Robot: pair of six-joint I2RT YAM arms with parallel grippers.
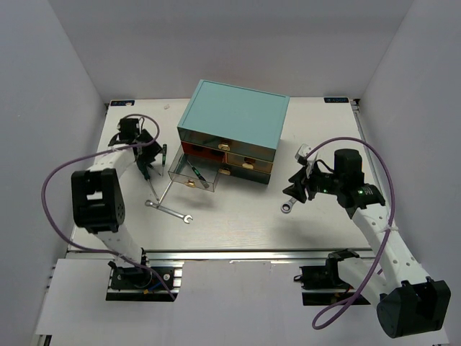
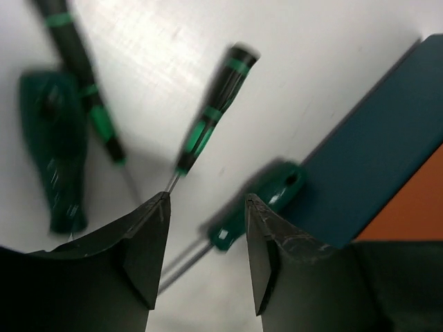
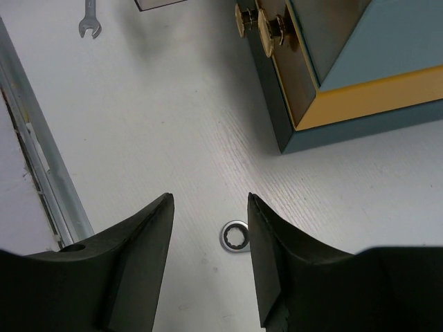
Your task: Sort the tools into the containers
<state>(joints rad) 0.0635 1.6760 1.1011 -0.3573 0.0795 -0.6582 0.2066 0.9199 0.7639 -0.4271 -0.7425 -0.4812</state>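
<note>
I had my right gripper (image 3: pixel 211 200) hanging, jaws spread and empty, over the ring end of a silver wrench (image 3: pixel 235 236) on the white table (image 3: pixel 173 124). The corner of the teal chest (image 3: pixel 360 41) and its gold knobs (image 3: pixel 252 21) were just ahead. The left gripper (image 2: pixel 208 204), also spread and empty, hovered by a blurred green-and-black screwdriver (image 2: pixel 214 114) beside the chest. One clear drawer (image 1: pixel 178 171) stood pulled out, holding another green screwdriver (image 1: pixel 199 175). A second wrench (image 1: pixel 169 210) lay before it. Plain white walls (image 1: pixel 72 72) enclosed the table.
</note>
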